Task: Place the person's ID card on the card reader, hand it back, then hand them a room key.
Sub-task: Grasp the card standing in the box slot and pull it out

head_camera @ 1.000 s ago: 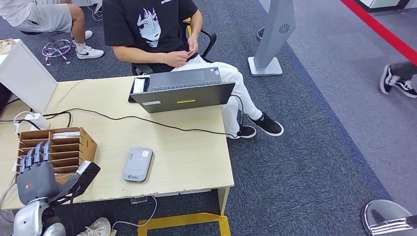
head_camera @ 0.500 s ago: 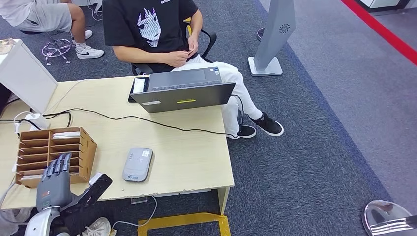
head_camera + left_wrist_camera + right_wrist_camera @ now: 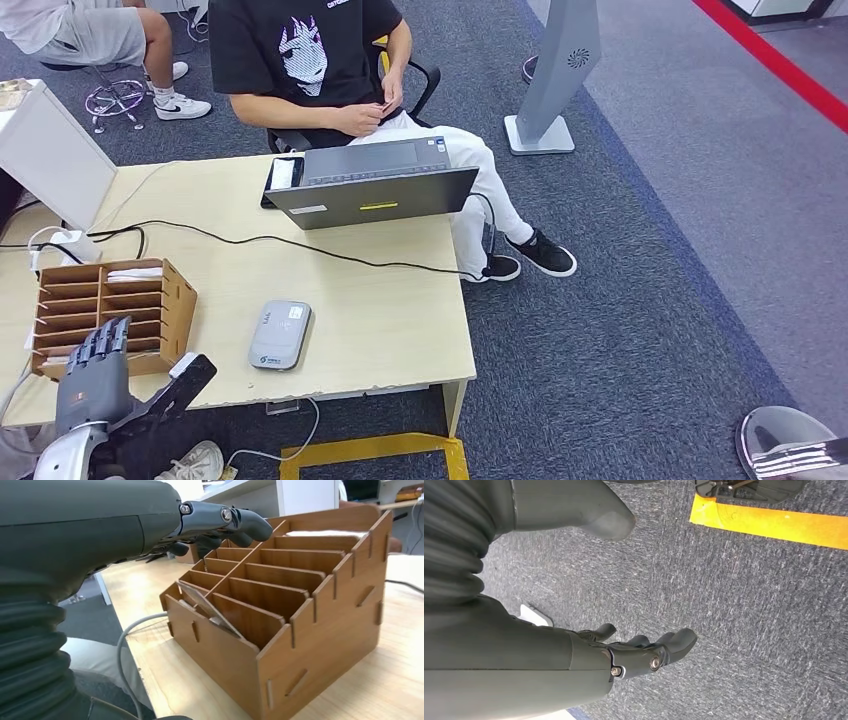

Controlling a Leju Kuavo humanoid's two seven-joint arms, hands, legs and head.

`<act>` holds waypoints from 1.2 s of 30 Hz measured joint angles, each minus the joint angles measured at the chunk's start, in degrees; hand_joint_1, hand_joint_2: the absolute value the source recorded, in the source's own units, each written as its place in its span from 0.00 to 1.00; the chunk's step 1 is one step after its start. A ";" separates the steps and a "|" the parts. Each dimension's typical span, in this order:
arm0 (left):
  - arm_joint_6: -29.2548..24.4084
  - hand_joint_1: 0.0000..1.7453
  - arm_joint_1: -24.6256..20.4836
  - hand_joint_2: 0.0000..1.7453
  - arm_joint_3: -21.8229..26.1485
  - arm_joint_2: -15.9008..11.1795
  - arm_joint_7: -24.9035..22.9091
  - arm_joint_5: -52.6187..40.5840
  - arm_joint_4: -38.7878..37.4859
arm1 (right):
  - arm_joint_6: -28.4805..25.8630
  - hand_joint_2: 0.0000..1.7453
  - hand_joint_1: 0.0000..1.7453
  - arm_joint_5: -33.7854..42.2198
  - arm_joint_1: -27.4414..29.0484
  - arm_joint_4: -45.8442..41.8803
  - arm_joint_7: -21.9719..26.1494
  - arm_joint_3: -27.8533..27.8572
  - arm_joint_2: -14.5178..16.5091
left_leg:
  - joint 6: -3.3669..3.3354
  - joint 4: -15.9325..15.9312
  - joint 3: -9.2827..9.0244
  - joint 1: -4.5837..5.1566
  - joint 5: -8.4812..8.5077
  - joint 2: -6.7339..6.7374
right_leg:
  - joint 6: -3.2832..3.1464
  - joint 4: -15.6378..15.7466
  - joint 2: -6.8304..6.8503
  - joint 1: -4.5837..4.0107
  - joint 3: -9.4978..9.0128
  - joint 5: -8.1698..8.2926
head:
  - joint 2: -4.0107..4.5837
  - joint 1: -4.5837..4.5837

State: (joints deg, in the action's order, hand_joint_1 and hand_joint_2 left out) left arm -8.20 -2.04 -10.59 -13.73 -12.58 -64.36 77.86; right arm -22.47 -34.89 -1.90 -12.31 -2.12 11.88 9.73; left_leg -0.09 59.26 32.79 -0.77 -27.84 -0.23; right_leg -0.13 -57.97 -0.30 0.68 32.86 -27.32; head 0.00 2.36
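Head view: desk [image 3: 380, 330], person [image 3: 310, 60] seated behind laptop [image 3: 375, 185], pinching what looks like the ID card [image 3: 384, 105], too small to be sure. Card rack [image 3: 110, 310] at desk's left, reader [image 3: 280, 335] beside it. Left hand [image 3: 90, 375] by the rack, fingers spread, empty. Right hand [image 3: 624, 655] over carpet, loosely spread, empty.

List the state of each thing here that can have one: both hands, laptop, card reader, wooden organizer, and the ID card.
left hand: empty, fingers apart, beside the wooden organizer.
right hand: empty, hanging over the carpet.
laptop: lid open.
card reader: flat on the table, nothing on it.
wooden organizer: upright; a card leans in one near slot, white ones lie in a far slot.
ID card: in the seated person's hands.
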 joint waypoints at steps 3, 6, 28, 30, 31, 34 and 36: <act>2.32 0.00 0.62 1.00 0.01 -2.21 -1.74 -0.95 0.50 | 0.00 1.00 0.00 -0.11 0.02 0.00 0.04 0.39 -0.05 | 0.00 -0.01 0.00 -0.01 0.00 0.03 | 0.00 -0.01 -0.03 0.00 0.01 0.00 | 0.00 0.00; 4.01 0.00 1.82 1.00 0.17 -5.48 -3.16 -1.71 1.64 | 0.00 1.00 0.00 -0.14 0.06 0.00 0.25 0.91 -0.13 | 0.00 -0.01 -0.01 -0.01 0.00 0.05 | -0.01 -0.01 -0.04 -0.01 0.03 -0.01 | 0.00 -0.01; 3.42 0.00 4.23 1.00 2.48 -9.74 -4.41 -4.71 5.55 | -0.22 1.00 0.00 -0.83 0.26 0.00 0.31 2.40 -0.47 | 0.00 -0.01 0.00 0.00 0.00 0.02 | -0.01 -0.01 -0.03 0.00 0.02 -0.01 | 0.00 -0.01; 2.48 0.00 4.12 1.00 2.48 -9.19 -4.11 -5.29 5.54 | -0.25 1.00 0.00 -1.20 0.28 0.00 0.31 2.61 -0.50 | 0.00 -0.01 -0.01 0.00 0.00 0.02 | 0.00 0.00 -0.03 0.00 0.02 -0.01 | 0.00 0.00; 1.89 0.00 3.98 1.00 2.48 -8.87 -4.01 -5.60 5.53 | -0.26 1.00 0.00 -1.43 0.29 0.00 0.31 2.69 -0.51 | 0.00 -0.01 -0.01 0.00 0.00 0.02 | 0.00 0.00 -0.03 0.00 0.02 -0.01 | 0.00 0.00; 0.53 0.00 2.88 1.00 2.47 -8.01 -3.87 -6.67 5.06 | -0.27 1.00 0.00 -2.42 0.28 0.00 0.24 2.89 -0.53 | 0.00 0.00 -0.01 0.00 0.00 0.01 | 0.00 0.00 -0.02 0.00 0.00 0.00 | 0.00 0.00; 0.23 0.00 1.76 1.00 2.46 -7.66 -3.78 -7.15 4.02 | -0.28 1.00 0.00 -3.12 0.27 -0.01 0.08 2.93 -0.53 | 0.00 0.00 -0.02 0.00 0.01 0.01 | 0.00 0.00 -0.01 0.00 -0.01 0.00 | 0.00 -0.01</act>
State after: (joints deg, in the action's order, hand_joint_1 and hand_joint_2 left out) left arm -7.97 -0.28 -8.13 -21.39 -16.36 -71.51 81.88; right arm -22.75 -38.00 -1.64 -12.31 -2.04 14.81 9.20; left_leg -0.09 59.26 32.77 -0.76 -27.84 -0.22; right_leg -0.13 -57.97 -0.31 0.67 32.85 -27.32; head 0.00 2.36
